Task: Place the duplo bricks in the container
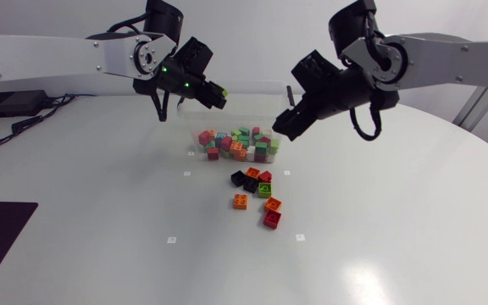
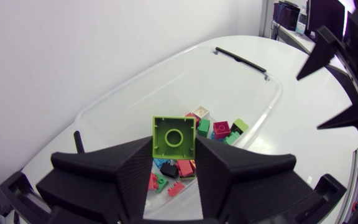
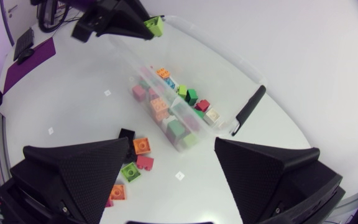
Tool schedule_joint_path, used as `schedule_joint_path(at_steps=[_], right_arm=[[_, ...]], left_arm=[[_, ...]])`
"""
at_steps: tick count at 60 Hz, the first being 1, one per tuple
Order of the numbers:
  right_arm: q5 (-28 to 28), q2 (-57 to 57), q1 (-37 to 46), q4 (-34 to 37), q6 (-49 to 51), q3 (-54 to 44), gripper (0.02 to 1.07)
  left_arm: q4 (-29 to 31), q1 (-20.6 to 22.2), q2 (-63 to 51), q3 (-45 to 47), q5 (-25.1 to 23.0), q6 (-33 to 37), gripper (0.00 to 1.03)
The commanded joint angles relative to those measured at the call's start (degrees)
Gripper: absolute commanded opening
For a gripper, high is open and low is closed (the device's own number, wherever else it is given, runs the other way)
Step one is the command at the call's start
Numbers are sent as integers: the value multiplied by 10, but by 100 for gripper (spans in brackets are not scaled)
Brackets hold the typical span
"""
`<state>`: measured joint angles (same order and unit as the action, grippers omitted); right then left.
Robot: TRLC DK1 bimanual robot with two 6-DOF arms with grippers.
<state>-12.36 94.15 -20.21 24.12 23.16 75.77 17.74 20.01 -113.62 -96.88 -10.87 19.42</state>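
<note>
A clear plastic container [image 1: 227, 114] stands at the table's far middle with several coloured duplo bricks [image 1: 237, 144] inside. My left gripper [image 1: 218, 96] hangs above its left end, shut on a lime green brick [image 2: 174, 137], which also shows in the right wrist view [image 3: 155, 25]. Over the container's right end, my right gripper [image 1: 285, 125] stands open with nothing between its fingers [image 3: 73, 168]. Below it lie the container [image 3: 185, 74] and its bricks [image 3: 166, 115]. Several loose bricks [image 1: 257, 195] in black, orange, red and green lie on the table in front of the container.
A black clip handle [image 3: 247, 109] sits on the container's end by my right gripper. The loose bricks [image 3: 135, 155] lie beside the container's long wall. My right gripper [image 2: 347, 81] shows past the container's far end in the left wrist view.
</note>
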Motion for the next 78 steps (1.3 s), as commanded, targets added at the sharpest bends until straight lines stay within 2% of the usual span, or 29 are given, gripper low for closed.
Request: schedule_joint_path(at_steps=[1, 14, 17, 20, 21, 22, 24, 26, 38, 50, 67, 71, 78], right_arm=[[-6, -40, -6, -6, 9, -55, 102], [-5, -100, -37, -10, 19, -165, 102], [-5, -105, -42, -9, 24, -186, 102], [-4, -104, -46, -10, 29, -200, 102], [-4, -102, -46, -10, 31, -206, 102], [-4, -100, -48, -10, 31, -210, 102], [-4, -95, -51, -10, 32, -218, 102], [-4, -92, -55, -10, 32, -222, 102], [21, -54, -92, -10, 16, -241, 102], [48, -28, -135, -5, -4, -251, 102], [67, 35, -137, -12, -9, -250, 102], [70, 45, -137, -13, -8, -244, 97], [74, 60, -137, -12, -6, -234, 97]], left_arm=[[6, -2, -28, -46, 2, -21, 20], [31, -8, -83, -118, 10, -36, 20], [43, -10, -94, -138, 17, -49, 33], [48, -13, -100, -146, 22, -60, 53], [49, -13, -100, -147, 23, -61, 57], [50, -13, -100, -147, 28, -69, 74], [56, -13, -99, -147, 30, -69, 92], [62, -13, -98, -147, 30, -69, 98], [88, -17, -45, -103, 30, -70, 98], [93, -23, 42, -5, 30, -56, 98], [118, -24, 185, 173, 30, 37, 98], [119, -24, 218, 220, 29, 62, 98], [124, -23, 258, 292, 27, 106, 98]])
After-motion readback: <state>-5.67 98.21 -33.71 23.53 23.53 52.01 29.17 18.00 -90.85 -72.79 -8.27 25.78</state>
